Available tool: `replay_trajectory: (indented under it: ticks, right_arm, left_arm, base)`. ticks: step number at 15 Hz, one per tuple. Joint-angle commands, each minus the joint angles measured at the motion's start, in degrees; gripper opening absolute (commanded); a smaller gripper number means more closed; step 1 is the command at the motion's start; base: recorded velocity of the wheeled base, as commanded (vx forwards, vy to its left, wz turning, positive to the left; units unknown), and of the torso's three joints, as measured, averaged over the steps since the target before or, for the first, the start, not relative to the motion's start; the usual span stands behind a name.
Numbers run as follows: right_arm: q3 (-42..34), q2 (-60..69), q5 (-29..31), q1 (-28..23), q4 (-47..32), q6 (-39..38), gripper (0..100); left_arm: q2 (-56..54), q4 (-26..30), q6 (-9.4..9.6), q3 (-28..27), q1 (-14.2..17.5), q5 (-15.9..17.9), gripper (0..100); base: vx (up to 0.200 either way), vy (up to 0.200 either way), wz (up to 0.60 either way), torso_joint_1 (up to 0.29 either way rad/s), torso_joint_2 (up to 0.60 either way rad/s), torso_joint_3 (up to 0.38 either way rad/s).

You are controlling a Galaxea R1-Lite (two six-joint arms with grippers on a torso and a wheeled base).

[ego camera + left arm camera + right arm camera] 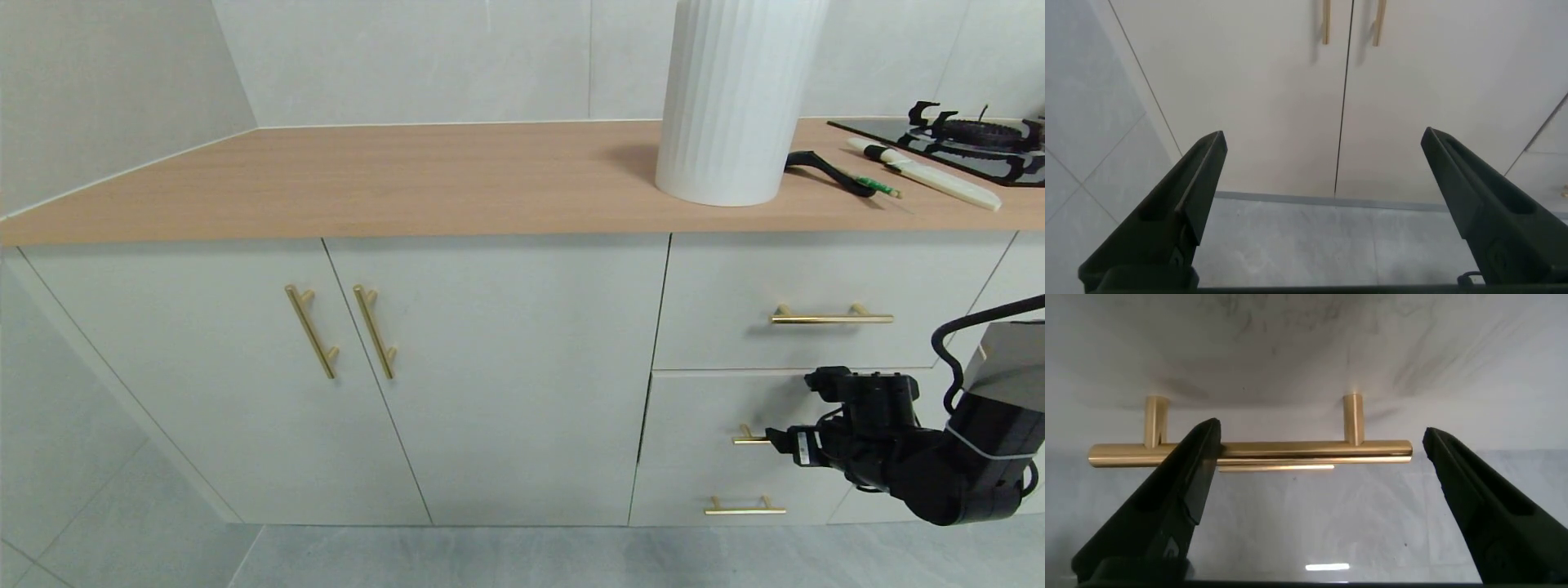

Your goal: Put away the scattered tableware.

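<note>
the scattered tableware lies on the wooden surface point(408, 180) at its right end, between a tall white ribbed container point(731, 98) and the hob point(976, 139). there is a black-handled utensil point(826, 170) partly behind the container, a small green-tipped piece point(880, 187) just beside it, and a long cream utensil point(931, 173) resting at the hob's edge.

the right gripper point(1321, 439) is low at the drawer stack, spread wide, with the middle drawer's gold handle point(1249, 451) running across the gap between its fingers; whether they touch it i cannot tell.

the left gripper point(1323, 139) is also spread and holds nothing, facing the double cabinet doors point(1290, 90) above the grey floor point(1323, 237).
</note>
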State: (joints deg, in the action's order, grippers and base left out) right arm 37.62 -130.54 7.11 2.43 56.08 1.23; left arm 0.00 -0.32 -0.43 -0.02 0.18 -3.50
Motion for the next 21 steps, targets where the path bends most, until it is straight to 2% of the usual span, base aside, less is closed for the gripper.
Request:
replay_trajectory:
  ticks: [1,4,6,7,9,10,14,17,21]
  right_arm:
    - [-0.97,1.34,-0.08,0.04,-0.79,0.88,100]
    - [-4.31,10.3,-0.6,0.3,-8.7,2.55,100]
    - [-4.31,26.3,-3.33,1.62,-23.73,2.64,100]
    - [-2.02,34.74,-5.96,2.23,-33.14,2.37,100]
    - [2.55,44.4,-7.55,2.67,-45.0,2.2,100]
    - [5.27,46.16,-7.55,2.76,-48.52,2.2,100]
    - [10.81,38.08,-7.28,4.87,-48.52,1.93,100]
    - [10.19,30.69,-6.58,6.28,-40.17,1.32,100]
    - [10.02,26.47,-3.86,6.28,-36.04,1.05,100]
  left_arm:
    - [0.09,-0.03,-0.01,0.02,-0.01,-0.02,100]
    - [0.09,-0.03,-0.01,0.02,0.08,-0.02,100]
    - [0.09,-0.03,-0.01,0.02,0.08,-0.02,100]
    - [0.09,-0.03,-0.01,0.02,-0.01,-0.02,100]
    - [0.09,-0.03,-0.01,0.02,0.08,-0.02,100]
    - [0.09,-0.03,-0.01,0.02,-0.01,-0.02,100]
    - [0.09,-0.03,-0.01,0.02,0.08,-0.02,100]
    - [0.09,-0.03,-0.01,0.02,0.08,-0.02,100]
    - [0.09,-0.03,-0.01,0.02,0.08,-0.02,100]
  base:
    - [0.0,0.0,0.0,0.0,0.0,0.0]
    - [0.0,0.0,0.0,0.0,0.0,0.0]
    - [0.0,0.0,0.0,0.0,0.0,0.0]
    - [0.0,0.0,0.0,0.0,0.0,0.0]
    - [0.0,0.0,0.0,0.0,0.0,0.0]
    - [0.0,0.0,0.0,0.0,0.0,0.0]
    - [0.0,0.0,0.0,0.0,0.0,0.0]
    - [0.0,0.0,0.0,0.0,0.0,0.0]
    - [0.0,0.0,0.0,0.0,0.0,0.0]
